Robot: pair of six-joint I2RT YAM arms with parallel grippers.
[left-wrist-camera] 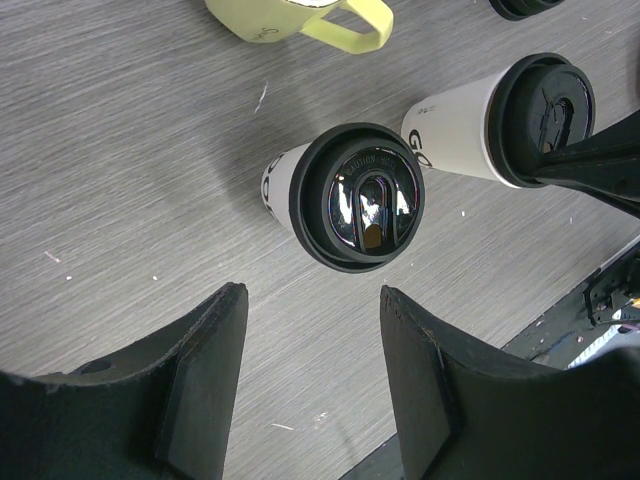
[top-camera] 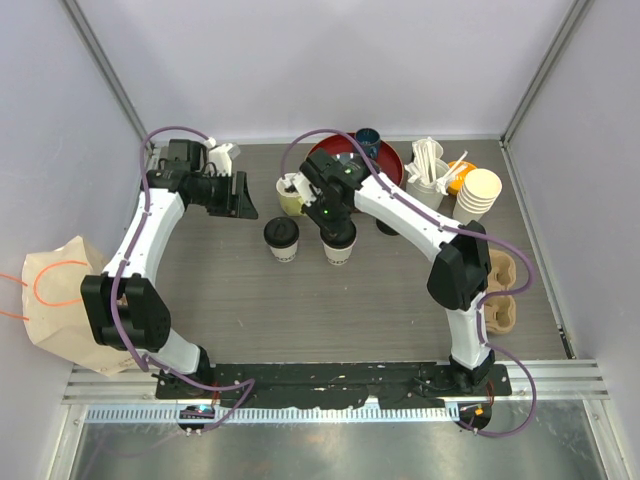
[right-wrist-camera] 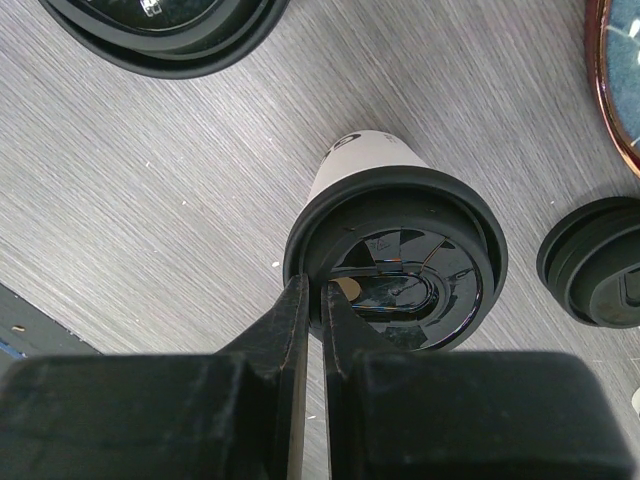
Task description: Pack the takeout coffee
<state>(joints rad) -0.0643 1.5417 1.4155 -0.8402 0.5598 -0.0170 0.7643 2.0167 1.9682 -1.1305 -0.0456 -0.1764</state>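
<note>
Two small cream-white paper cups with round black lids are standing upright on the counter [top-camera: 230, 290], just beside each other without touching. The left cup [top-camera: 282, 240] is standing free, with dark lettering showing on its side. The right cup [top-camera: 339, 252] is sitting under the right gripper [right-wrist-camera: 312, 292], whose jaws are pinching its lid's rim.

Top camera looks down from behind; both close wrist cameras share the right cup [right-wrist-camera: 365, 165].

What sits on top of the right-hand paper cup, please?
A black lid caps the cup, and the right gripper pinches the lid's rim. The cup's contents are hidden by the lid.
</note>
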